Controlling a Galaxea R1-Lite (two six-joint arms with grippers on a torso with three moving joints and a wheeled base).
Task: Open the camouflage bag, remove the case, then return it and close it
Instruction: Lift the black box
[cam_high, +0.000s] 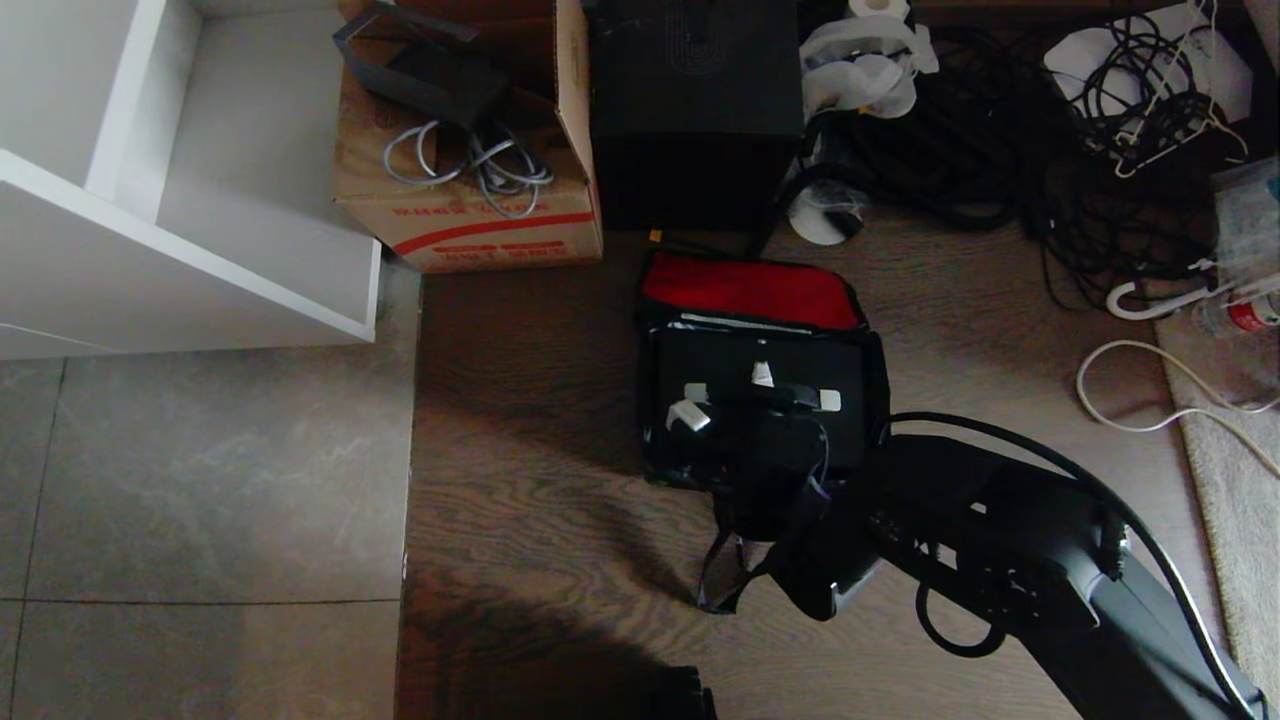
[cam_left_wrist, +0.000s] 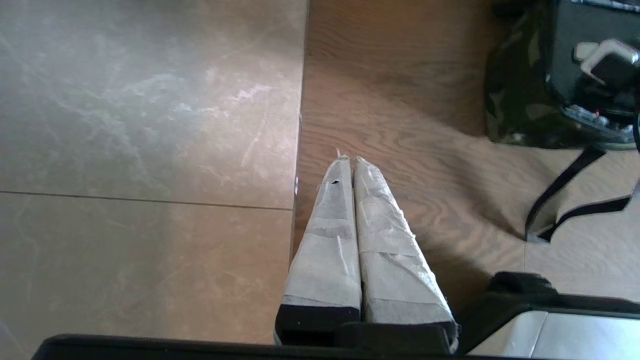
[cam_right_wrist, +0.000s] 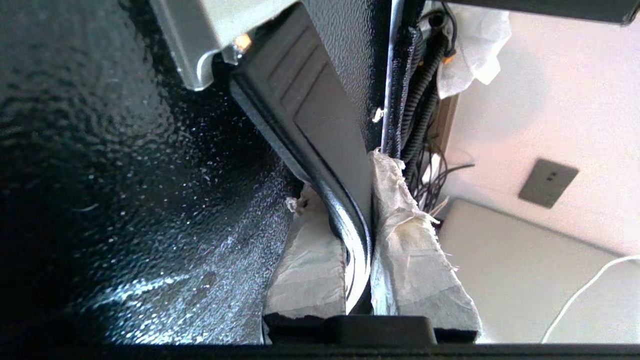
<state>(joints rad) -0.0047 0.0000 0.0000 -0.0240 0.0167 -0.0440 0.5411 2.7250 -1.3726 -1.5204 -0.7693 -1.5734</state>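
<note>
Head view takes in a wood-grain floor (cam_high: 520, 420) with the camouflage bag (cam_high: 655, 440) standing open near its middle, red lid lining (cam_high: 750, 290) folded back toward a brown cardboard box (cam_high: 470, 215) and a taller plain black box (cam_high: 695, 100). Inside the bag sits the case (cam_high: 800, 365), its top face level with the bag's rim and apparently not lifted out at all. The right arm (cam_high: 1000, 560) reaches in from the right, and the right gripper (cam_high: 775, 425) is down on the case's top handle (cam_high: 765, 398).

From the right wrist, the taped fingers (cam_right_wrist: 415, 260) are pressed in on the black handle (cam_right_wrist: 345, 220), nearly closed with only the strap-like grip between them. The left gripper (cam_left_wrist: 350, 165) hangs off to the side over the floor, fingers together and empty, with the bag's corner and black webbing strap (cam_left_wrist: 565, 195) near it.

The step in hand looks like removing the case. A good pull would go straight up along the bag's walls, since the fit seems snug and a tilted lift could drag the soft bag along. The grip sits a little off the handle's centre, so the case may swing; a slow rise helps.
</note>
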